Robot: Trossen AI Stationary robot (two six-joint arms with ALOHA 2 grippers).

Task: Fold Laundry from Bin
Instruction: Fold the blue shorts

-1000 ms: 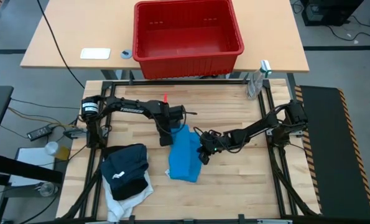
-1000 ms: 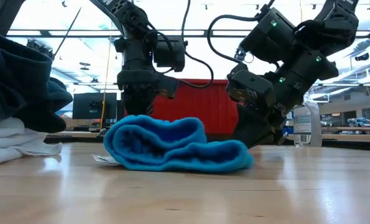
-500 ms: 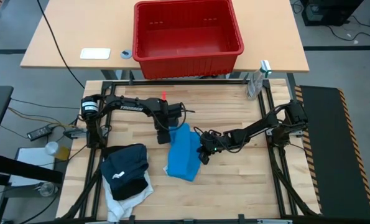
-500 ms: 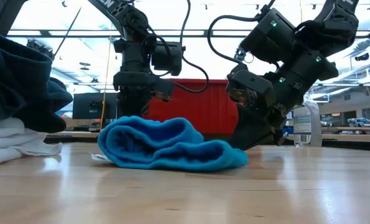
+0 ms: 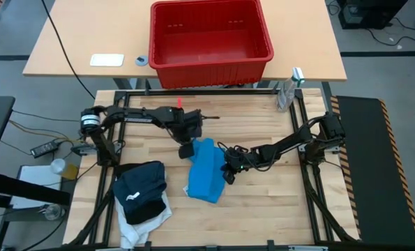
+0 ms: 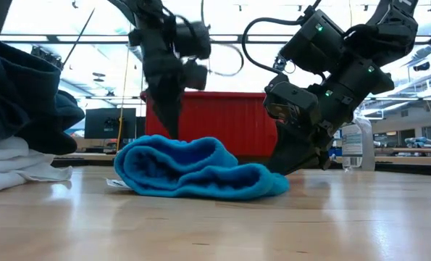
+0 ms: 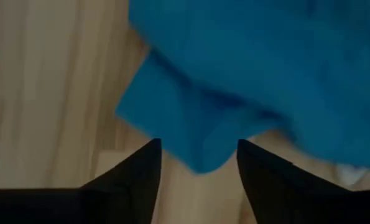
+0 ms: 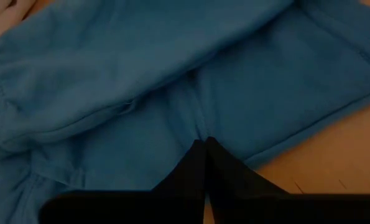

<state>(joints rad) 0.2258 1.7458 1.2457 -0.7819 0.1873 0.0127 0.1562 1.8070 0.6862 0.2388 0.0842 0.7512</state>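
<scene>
Blue garment: small bright blue cloth [image 5: 205, 171], bunched in soft folds on the wooden tabletop [image 5: 263, 202], lying between the 2 end effectors.
Left end effector: [image 5: 187, 149] released, its 2 dark fingers [image 7: 135, 180] spread apart just above the garment's near corner; in the left wrist view a blue fold hangs between them with bare wood on either side. No cloth is gripped.
Right end effector: [image 5: 228, 172] clenched, fingers pressed together into 1 dark wedge [image 8: 204, 171] at the garment's edge, low at the tabletop. The right wrist view shows the tips against a blue seam; whether any cloth is pinched between them cannot be told.
Other laundry: a dark navy garment [image 5: 139, 183] with a white tag lies heaped over a white one [image 5: 141, 223], well apart from the left end effector, toward the tabletop's front corner on that arm's side.
Bin: red ribbed tub [image 5: 210, 66], on a separate tabletop beyond both end effectors, well apart from the blue garment.
Bottle: clear plastic bottle [image 5: 287, 90], standing at the far edge on the right arm's side.
</scene>
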